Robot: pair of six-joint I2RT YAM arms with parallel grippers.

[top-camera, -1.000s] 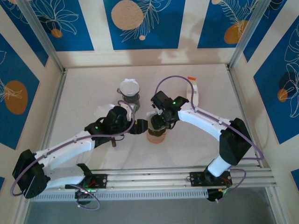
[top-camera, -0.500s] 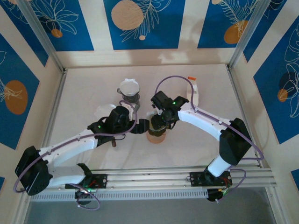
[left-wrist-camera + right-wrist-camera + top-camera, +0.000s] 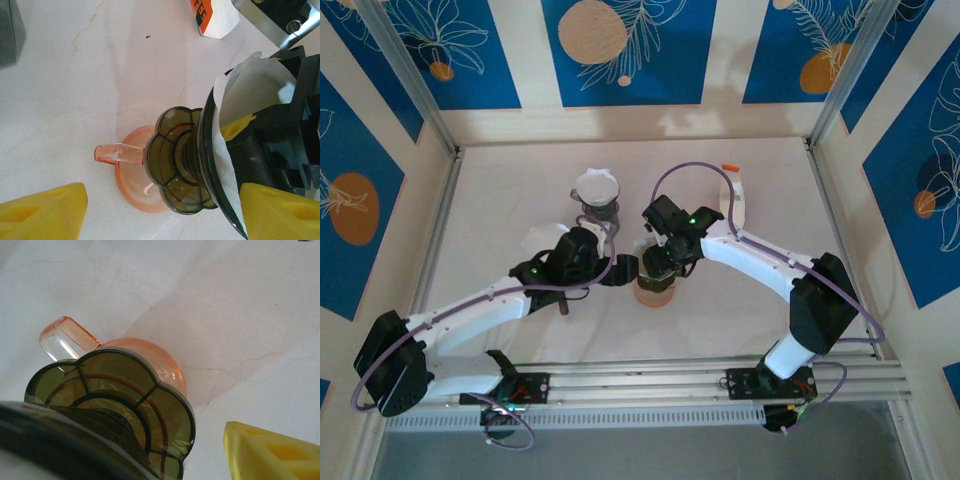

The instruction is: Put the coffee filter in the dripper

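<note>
A smoky dark dripper point(image 3: 180, 170) with a scalloped base sits on a pink glass carafe point(image 3: 127, 182). A white coffee filter point(image 3: 250, 80) lies inside its cone. My right gripper point(image 3: 660, 262) is part open at the dripper, with one yellow finger point(image 3: 236, 127) inside on the paper. In the right wrist view the dripper point(image 3: 115, 405) hides one finger, and the other finger point(image 3: 272, 452) stands apart from the base over the tabletop. My left gripper point(image 3: 160, 212) is open, its yellow fingers either side of the dripper's base without touching it.
A second cone holding white paper point(image 3: 597, 188) sits on a grey stand at the back. A white bag with an orange label point(image 3: 737, 200) lies to the right of the arms. Bare white tabletop point(image 3: 500, 200) spreads to the left.
My left gripper has barely moved, and its jaws have shifted in width. The right gripper and dripper have stayed put.
</note>
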